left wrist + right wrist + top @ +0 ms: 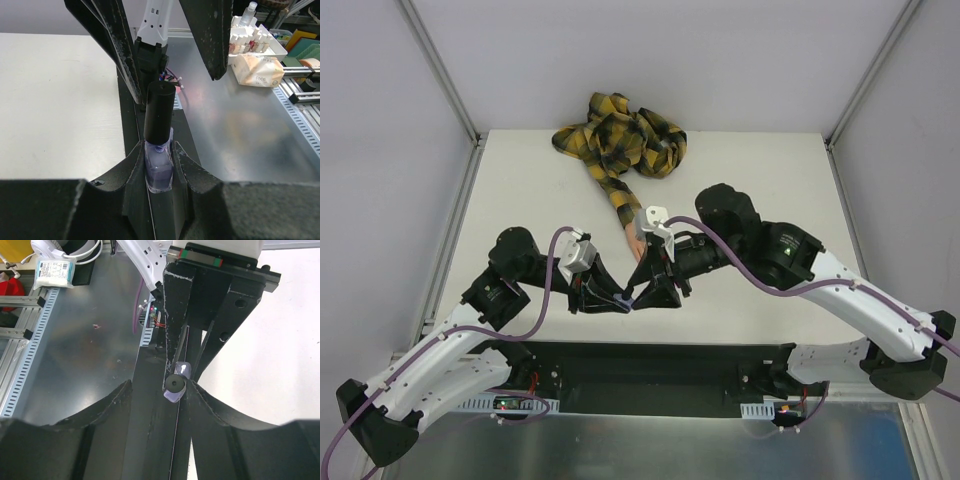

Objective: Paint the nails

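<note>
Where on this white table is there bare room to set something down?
Bare table left of the plaid sleeve and right of it. Crowded centre-front: left gripper, right gripper, polish bottle, mannequin hand.

Your top view: above, behind, looking down on table (750, 170). Wrist views: close, facing each other, sharing bottle (159, 120).

Left arm (450, 352), right arm (860, 300) tip-to-tip; left jaws clamped (right jaws parted)
</note>
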Controlling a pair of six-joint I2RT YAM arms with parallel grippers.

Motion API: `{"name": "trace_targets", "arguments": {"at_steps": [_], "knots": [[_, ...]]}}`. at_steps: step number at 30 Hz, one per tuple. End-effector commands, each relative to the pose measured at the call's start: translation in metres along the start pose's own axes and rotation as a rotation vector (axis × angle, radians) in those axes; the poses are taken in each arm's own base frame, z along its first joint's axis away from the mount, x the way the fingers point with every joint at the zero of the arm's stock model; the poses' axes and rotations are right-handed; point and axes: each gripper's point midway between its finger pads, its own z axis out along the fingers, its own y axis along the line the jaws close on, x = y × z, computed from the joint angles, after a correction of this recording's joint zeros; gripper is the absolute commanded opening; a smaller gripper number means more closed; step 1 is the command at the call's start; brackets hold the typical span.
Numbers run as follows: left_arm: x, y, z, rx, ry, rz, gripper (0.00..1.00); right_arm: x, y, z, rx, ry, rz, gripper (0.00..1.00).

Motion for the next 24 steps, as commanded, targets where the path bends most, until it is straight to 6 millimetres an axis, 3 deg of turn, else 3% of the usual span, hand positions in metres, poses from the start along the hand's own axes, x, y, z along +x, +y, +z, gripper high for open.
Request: {"name": "trace_targets", "arguments": {"at_steps": [1, 15, 19, 24], "knots": [[-0.023, -0.013, 0.000, 0.057, -0.035, 0.094, 0.00, -0.021, 0.008, -0.005, -0.043, -0.054, -0.078, 0.48], [-0.027, 0.000, 0.000, -0.032, -0.060, 0.113, 0.00, -0.016, -0.015, 0.001, 0.062, -0.032, -0.076, 0.27], [-0.030, 0.008, -0.002, -0.094, -0.073, 0.130, 0.00, -0.014, -0.019, 0.000, 0.086, -0.028, -0.054, 0.00], [-0.040, 0.040, -0.016, -0.330, -0.115, 0.166, 0.00, -0.011, -0.019, 0.004, 0.105, -0.027, 0.002, 0.00]]}}
